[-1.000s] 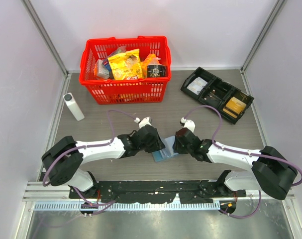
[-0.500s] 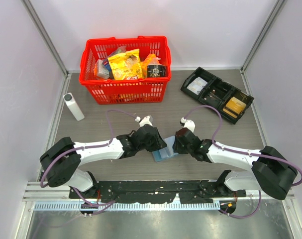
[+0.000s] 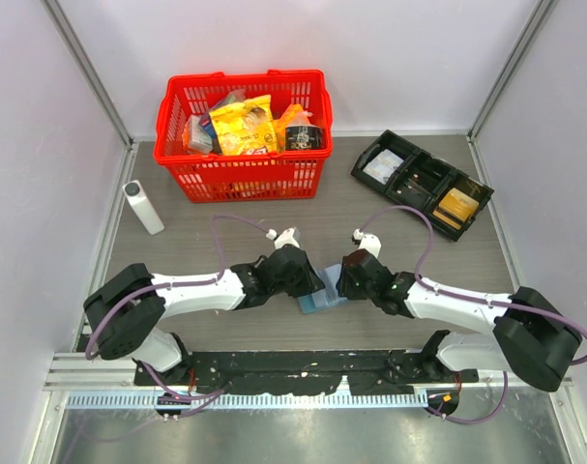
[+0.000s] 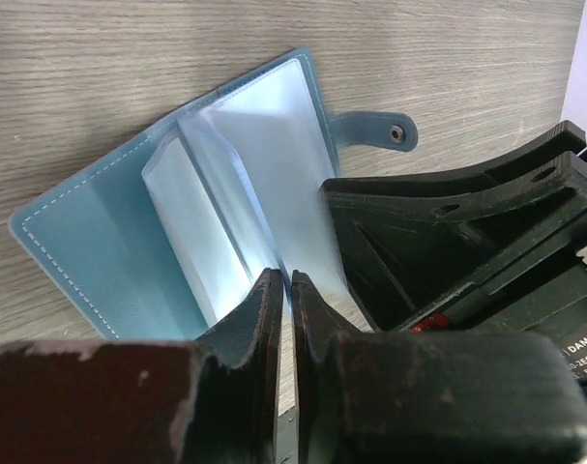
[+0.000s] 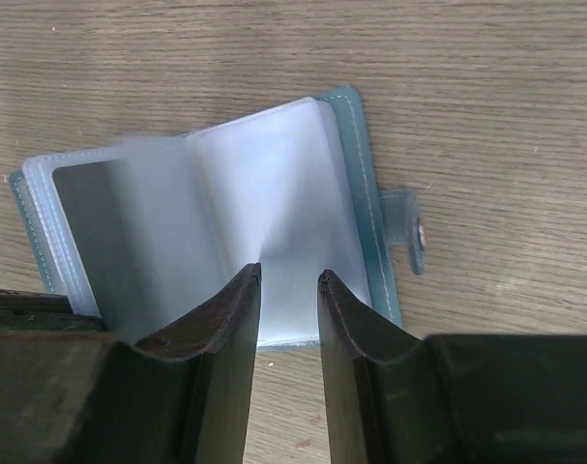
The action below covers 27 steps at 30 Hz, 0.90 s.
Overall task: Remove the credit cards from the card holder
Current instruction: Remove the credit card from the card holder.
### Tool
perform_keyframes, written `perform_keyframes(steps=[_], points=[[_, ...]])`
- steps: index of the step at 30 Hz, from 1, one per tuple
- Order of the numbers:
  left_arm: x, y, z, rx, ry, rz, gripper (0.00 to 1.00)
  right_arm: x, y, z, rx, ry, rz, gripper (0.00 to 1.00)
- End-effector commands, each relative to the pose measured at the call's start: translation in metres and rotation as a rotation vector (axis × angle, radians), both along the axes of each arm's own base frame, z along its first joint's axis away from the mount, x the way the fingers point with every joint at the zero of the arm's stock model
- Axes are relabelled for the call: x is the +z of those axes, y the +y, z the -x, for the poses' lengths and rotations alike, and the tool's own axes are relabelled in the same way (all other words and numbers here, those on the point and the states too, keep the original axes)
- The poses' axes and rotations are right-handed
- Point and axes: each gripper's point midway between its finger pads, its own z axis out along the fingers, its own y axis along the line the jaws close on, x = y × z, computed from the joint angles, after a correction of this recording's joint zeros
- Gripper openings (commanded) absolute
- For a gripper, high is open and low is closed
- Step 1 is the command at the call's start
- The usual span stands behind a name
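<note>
Card holder (image 3: 318, 298) (image 4: 119, 227): blue, lying open on the table (image 3: 225, 217), front centre, between both grippers.
Left gripper (image 3: 310, 284) (image 4: 281, 290): jaws nearly together, pinching a raised clear sleeve.
Right gripper (image 3: 341, 286) (image 5: 289, 290): jaws slightly parted over the sleeves, gripping nothing.

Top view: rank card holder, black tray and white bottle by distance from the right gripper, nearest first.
1. Card holder: on the table right beside the right gripper, between the two arms.
2. Black tray: back right of the table.
3. White bottle: by the left edge, past the other arm.
</note>
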Motion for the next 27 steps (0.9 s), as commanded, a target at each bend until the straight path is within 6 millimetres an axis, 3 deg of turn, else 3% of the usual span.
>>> perform_keyframes(steps=[1, 8, 14, 16, 21, 27], points=[[-0.001, -0.012, 0.004, -0.016, -0.001, 0.056, 0.09, 0.015, 0.003, -0.007, -0.031, -0.047, -0.07, 0.35], [-0.004, -0.016, 0.007, -0.018, 0.006, 0.074, 0.08, 0.043, -0.001, -0.011, -0.055, -0.144, -0.148, 0.37], [-0.016, -0.007, 0.007, -0.005, 0.012, 0.011, 0.06, 0.066, -0.029, -0.017, -0.142, -0.228, -0.091, 0.45], [-0.018, -0.005, 0.006, -0.002, 0.014, -0.009, 0.06, 0.078, -0.025, -0.016, -0.116, -0.25, -0.123, 0.46], [-0.02, -0.003, 0.005, -0.004, 0.012, -0.044, 0.06, 0.104, 0.012, -0.004, 0.054, -0.283, -0.307, 0.46], [-0.03, 0.012, 0.006, 0.024, 0.019, -0.112, 0.05, 0.081, 0.032, 0.001, 0.098, -0.185, -0.34, 0.45]])
